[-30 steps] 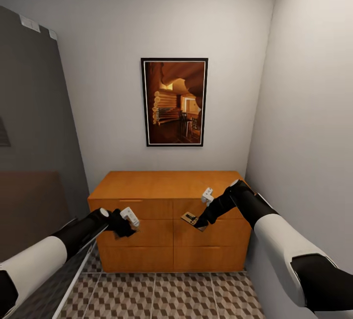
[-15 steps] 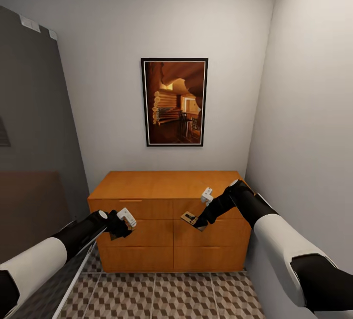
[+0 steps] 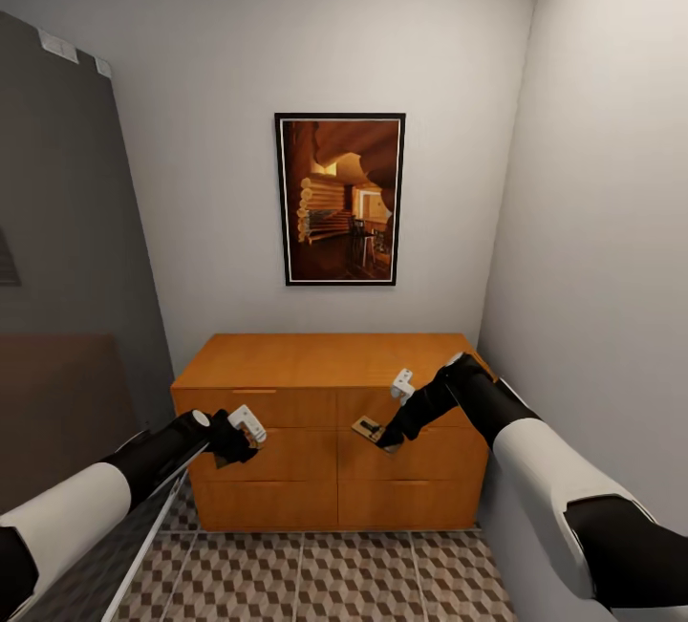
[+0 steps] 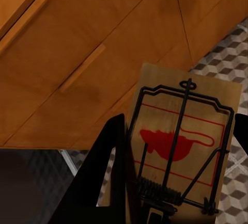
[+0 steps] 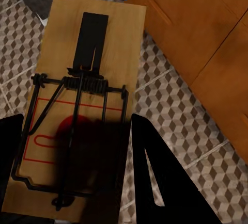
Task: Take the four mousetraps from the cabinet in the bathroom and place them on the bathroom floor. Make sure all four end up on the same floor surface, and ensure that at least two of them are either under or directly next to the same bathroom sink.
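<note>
Before the cabinet (image 3: 330,412), each tool holds one mousetrap: left tool (image 3: 239,436) closed on a mousetrap (image 4: 181,146), right tool (image 3: 387,433) closed on another mousetrap (image 5: 77,105). Risk: thin boards gripped at one end may slip out. Both arms reach forward, above the bathroom floor (image 3: 315,574).

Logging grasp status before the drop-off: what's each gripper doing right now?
Left gripper: shut on a mousetrap.
Right gripper: shut on another mousetrap.
</note>
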Motion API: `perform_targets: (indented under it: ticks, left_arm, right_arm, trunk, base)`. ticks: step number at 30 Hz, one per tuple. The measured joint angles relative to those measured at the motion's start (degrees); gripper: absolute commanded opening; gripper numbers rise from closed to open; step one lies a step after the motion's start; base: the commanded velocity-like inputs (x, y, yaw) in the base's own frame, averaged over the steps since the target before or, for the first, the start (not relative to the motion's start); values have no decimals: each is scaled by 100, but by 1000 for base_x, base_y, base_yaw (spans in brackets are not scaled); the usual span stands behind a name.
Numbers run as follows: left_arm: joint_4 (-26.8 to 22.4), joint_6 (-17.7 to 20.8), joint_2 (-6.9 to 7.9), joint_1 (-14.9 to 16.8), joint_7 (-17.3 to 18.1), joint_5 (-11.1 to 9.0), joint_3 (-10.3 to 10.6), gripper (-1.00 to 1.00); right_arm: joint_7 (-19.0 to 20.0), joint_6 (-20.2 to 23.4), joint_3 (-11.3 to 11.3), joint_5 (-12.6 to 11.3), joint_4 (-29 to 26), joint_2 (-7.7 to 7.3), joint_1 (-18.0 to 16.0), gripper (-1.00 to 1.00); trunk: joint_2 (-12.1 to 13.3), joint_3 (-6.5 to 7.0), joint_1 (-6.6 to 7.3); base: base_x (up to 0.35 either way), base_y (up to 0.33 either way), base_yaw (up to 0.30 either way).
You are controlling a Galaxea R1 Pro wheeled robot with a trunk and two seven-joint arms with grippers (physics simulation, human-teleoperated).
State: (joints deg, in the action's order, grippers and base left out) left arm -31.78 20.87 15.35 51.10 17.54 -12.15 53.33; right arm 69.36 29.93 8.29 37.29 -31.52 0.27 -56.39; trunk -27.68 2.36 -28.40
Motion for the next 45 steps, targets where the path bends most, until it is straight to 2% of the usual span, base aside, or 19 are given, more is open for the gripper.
perform_targets:
  ticks: [9, 11, 13, 15, 16, 17, 19, 20, 21, 23, 24, 26, 30, 34, 37, 39, 40, 41, 45]
  left_arm:
    - [5, -7, -61, -4, -3, -27, -5, -100]
    - [10, -17, -53, -17, -6, -142, -10, -100]
    - [17, -26, -35, -32, -16, -376, -11, -100]
    - [21, -33, -28, -59, -35, -554, -9, -100]
    - [36, -36, -24, -101, -46, -667, -9, -100]
    - [176, -43, -46, -209, -59, -755, -1, -100]
    - [391, -74, -81, -338, -72, -830, -2, -100]
    - [461, -98, -99, -375, -77, -873, -3, -100]
    - [629, -177, -142, -445, -95, -991, -6, -100]
    - [1133, -497, -247, -548, -195, -1380, -12, -100]
    - [1293, -607, -283, -563, -234, -1506, -14, -100]
    - [1984, -1080, -455, -601, -379, -1983, -10, -100]
    - [3130, -1902, -754, -692, -501, -2546, -34, -100]
    - [3472, -2257, -824, -873, -547, -2838, -60, -100]
    - [3555, -2356, -827, -1037, -562, -3156, -75, -100]
    - [3580, -2399, -814, -1179, -623, -3503, -85, -100]
    - [3583, -2411, -811, -1217, -660, -3602, -89, -100]
    - [3591, -2444, -807, -1283, -761, -3786, -89, -100]
    - [3596, -2667, -813, -1561, -1264, -4253, -84, -100]
  right_arm:
    - [1, -39, -2, -13, 402, 3, 23, -100]
    - [-11, -40, -6, -17, 587, -8, 23, -100]
    - [-126, -39, -10, -18, 706, -14, 23, -100]
    - [-354, -37, -11, -20, 782, -17, 23, -100]
    - [-698, -43, -14, -31, 895, -8, 23, -100]
    - [-1454, -73, -29, -138, 1177, 16, 25, -100]
    - [-2073, -335, -31, -425, 1543, 26, 29, -100]
    - [-2218, -457, -34, -528, 1656, 28, 29, -100]
    - [-2485, -740, -49, -731, 1890, 31, 30, -100]
    - [-3036, -1399, -80, -1170, 2420, 35, 32, -100]
    - [-3185, -1563, -84, -1287, 2567, 35, 32, -100]
    - [-3740, -2087, -73, -1661, 3112, 32, 38, -100]
    - [-4335, -2716, -73, -1986, 3492, 18, 285, -100]
    - [-4534, -2963, -87, -2167, 3566, 11, 611, -100]
    - [-4788, -3159, -88, -2386, 3579, 7, 894, -100]
    - [-5133, -3322, -85, -2519, 3580, 2, 1102, -100]
    - [-5233, -3350, -90, -2544, 3579, 1, 1151, -100]
    - [-5423, -3390, -86, -2572, 3578, 3, 1240, -100]
    - [-5984, -3467, -88, -2602, 3575, 11, 1586, -100]
  trunk:
    - [0, 0, 0]
    - [0, 0, 0]
    - [0, 0, 0]
    - [0, 0, 0]
    - [0, 0, 0]
    - [1, -2, 0]
    - [0, -1, 0]
    - [0, -1, 0]
    - [0, -2, 0]
    - [0, -2, 0]
    - [0, -1, 0]
    - [0, -2, 0]
    - [0, -2, 0]
    - [0, -1, 0]
    - [0, -1, 0]
    - [0, -2, 0]
    - [0, -1, 0]
    - [-1, -2, 0]
    - [-1, -2, 0]
  base:
    - [0, 0, 0]
    - [0, 0, 0]
    - [0, 0, 0]
    - [0, 0, 0]
    - [0, 0, 0]
    - [0, 0, 0]
    - [0, 0, 0]
    - [0, 0, 0]
    - [0, 0, 0]
    - [0, 0, 0]
    - [0, 0, 0]
    - [0, 0, 0]
    - [0, 0, 0]
    - [0, 0, 0]
    - [0, 0, 0]
    - [0, 0, 0]
    - [0, 0, 0]
    - [0, 0, 0]
    - [0, 0, 0]
